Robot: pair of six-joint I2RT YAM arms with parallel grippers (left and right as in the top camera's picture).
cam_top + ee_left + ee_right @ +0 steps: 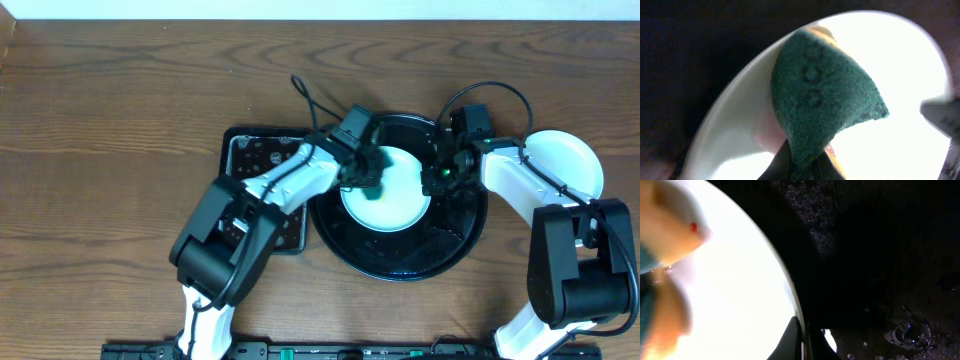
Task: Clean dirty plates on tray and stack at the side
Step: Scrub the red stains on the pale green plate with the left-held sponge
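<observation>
Left gripper [368,172], clamped on a green scouring sponge [825,95], is scrubbing a pale round plate [395,208]; we are judging a white plate [570,160] finished aside.

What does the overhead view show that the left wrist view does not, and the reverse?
Only overhead: the whole round black tray, the left arm, the right arm with another white plate beside it on the table, and a rectangular tray by the left arm. Only left wrist: the rough green texture of the sponge and the left gripper pinching its lower end. Both: that sponge on the pale plate.
</observation>
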